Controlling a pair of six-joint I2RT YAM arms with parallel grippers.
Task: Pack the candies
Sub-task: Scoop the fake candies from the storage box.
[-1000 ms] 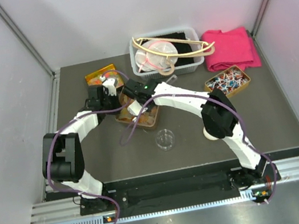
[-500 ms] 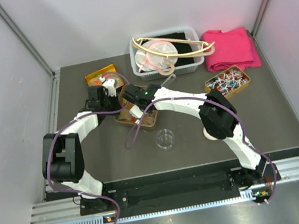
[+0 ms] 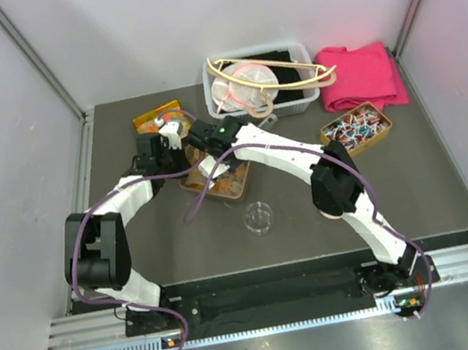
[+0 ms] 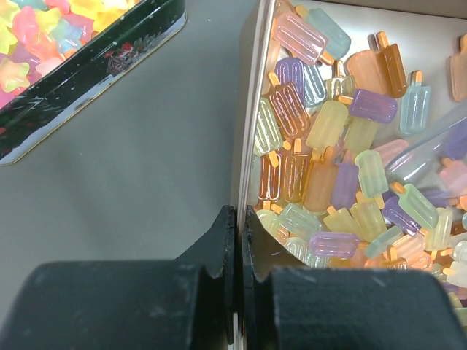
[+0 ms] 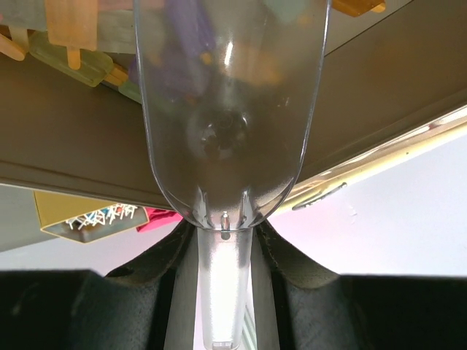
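Note:
The candies (image 4: 328, 131) are translucent popsicle-shaped gummies in orange, yellow, purple and pale green, heaped in an open tin (image 3: 237, 183) at mid table. My left gripper (image 4: 238, 219) is shut on the tin's left wall (image 4: 248, 131); in the top view it (image 3: 181, 162) sits at the tin's left edge. My right gripper (image 5: 225, 230) is shut on the handle of a clear plastic scoop (image 5: 230, 109). The scoop's bowl lies among the candies (image 5: 69, 22) inside the tin. The scoop's edge also shows in the left wrist view (image 4: 438, 142). In the top view the right gripper (image 3: 209, 147) hangs over the tin.
A second tin of star-shaped gummies (image 3: 158, 116) lies to the far left (image 4: 87, 58). A small clear round dish (image 3: 259, 218) stands in front of the tin. At the back are a clear bin (image 3: 259, 84), a pink cloth (image 3: 362, 75) and a tin of twist-wrapped sweets (image 3: 356, 129).
My right arm has barely moved the scoop. My left gripper has stayed on the tin's wall.

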